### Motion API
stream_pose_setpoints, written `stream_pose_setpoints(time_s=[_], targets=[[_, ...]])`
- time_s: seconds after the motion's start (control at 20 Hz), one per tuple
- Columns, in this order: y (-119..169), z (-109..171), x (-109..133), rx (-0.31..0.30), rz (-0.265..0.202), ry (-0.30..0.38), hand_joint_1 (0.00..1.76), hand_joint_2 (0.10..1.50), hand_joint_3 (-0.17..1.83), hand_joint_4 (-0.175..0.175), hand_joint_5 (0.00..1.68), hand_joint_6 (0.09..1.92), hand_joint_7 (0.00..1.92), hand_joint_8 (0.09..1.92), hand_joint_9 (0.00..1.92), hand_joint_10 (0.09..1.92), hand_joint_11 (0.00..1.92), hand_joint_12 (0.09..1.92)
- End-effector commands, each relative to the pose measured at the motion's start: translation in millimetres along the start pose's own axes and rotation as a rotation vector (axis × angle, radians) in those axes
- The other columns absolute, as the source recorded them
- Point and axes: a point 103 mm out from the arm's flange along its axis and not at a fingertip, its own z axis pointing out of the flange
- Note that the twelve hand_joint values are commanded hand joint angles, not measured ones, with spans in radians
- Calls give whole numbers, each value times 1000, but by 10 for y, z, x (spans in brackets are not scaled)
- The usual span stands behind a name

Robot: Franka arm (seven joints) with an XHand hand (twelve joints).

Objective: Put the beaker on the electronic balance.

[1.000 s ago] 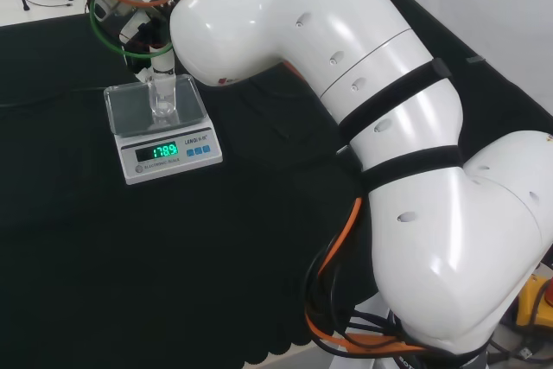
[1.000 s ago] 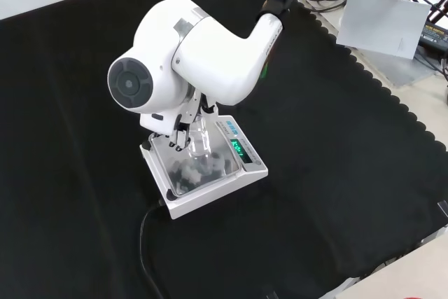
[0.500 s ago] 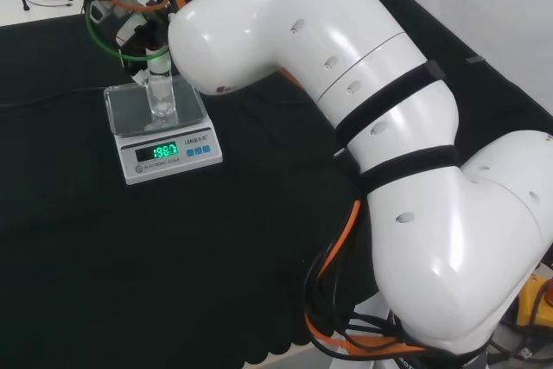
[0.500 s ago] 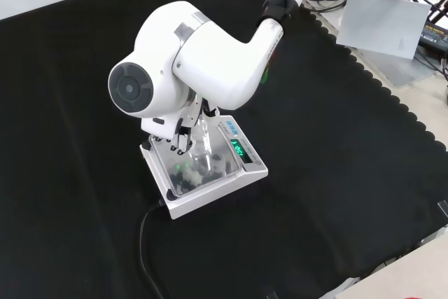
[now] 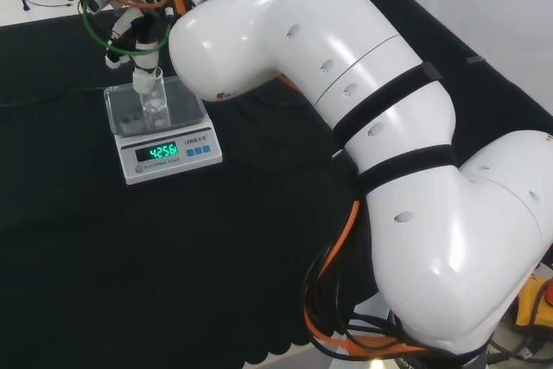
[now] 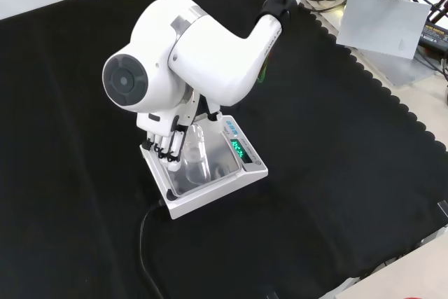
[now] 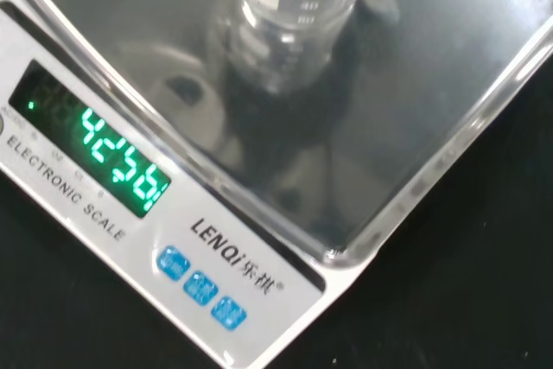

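Where the black-and-white hand point(image 6: 166, 146) comes out from under the big glossy white arm link w/ round grey cap point(image 6: 203, 54), its fingers hang down fairly straight and spread, curled round nothing. In the front view they sit just left of the small clear glass beaker point(image 6: 197, 155); can't tell if they touch it.

The beaker point(image 5: 150, 92) is a narrow cylinder w/ open mouth. It stands on the flat, square, shiny metal-look weighing pan point(image 5: 186, 101) of the white plastic electronic balance point(image 5: 210, 155), roughly mid-pan in the front view. It looks about upright there, perhaps leaning a little in the head view.

Wrist view: the beaker's point(image 7: 294, 6) wall carries fine white printed graduation marks, too small to make out. Its dark reflection lies across the pan point(image 7: 415, 84), which has a raised clear rim and rounded corners.

Balance front point(image 7: 285, 300) is a sloped white panel:
- dark window w/ lit green digits point(image 7: 121, 157)
- three small blue square buttons point(image 7: 200, 287) in a row
- dark print next to the buttons and under the window

The same green display point(image 5: 162, 150) faces the camera in the head view.

Balance sits on the matte black cloth point(image 5: 130, 257), which has a scalloped near edge in the head view. A thin black cable point(image 6: 143, 243) runs from the balance's near-left corner in the front view.
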Motion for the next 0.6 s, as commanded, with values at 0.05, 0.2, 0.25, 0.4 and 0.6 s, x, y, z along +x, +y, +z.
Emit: stream_pose_setpoints(time_s=[0.05, 0.2, 0.25, 0.4, 0.6], targets=[[-101, 80, -4, 63, 7, 0, 666, 823, -168, -19, 30, 87, 0, 372, 116, 921, 302, 1416], [-305, 21, -30, 17, 19, 20, 489, 734, -141, 1, 3, 87, 0, 87, 15, 719, 149, 1428], [-341, 5, -43, 5, 21, 27, 457, 716, -129, 5, 1, 87, 0, 87, 7, 664, 122, 1430], [-516, -105, -96, -39, 49, 25, 418, 680, -96, 28, 0, 87, 0, 87, 0, 401, 24, 1417], [-917, -287, -120, -111, 86, 4, 448, 677, -48, 26, 0, 87, 0, 87, 2, 314, 16, 1388]])
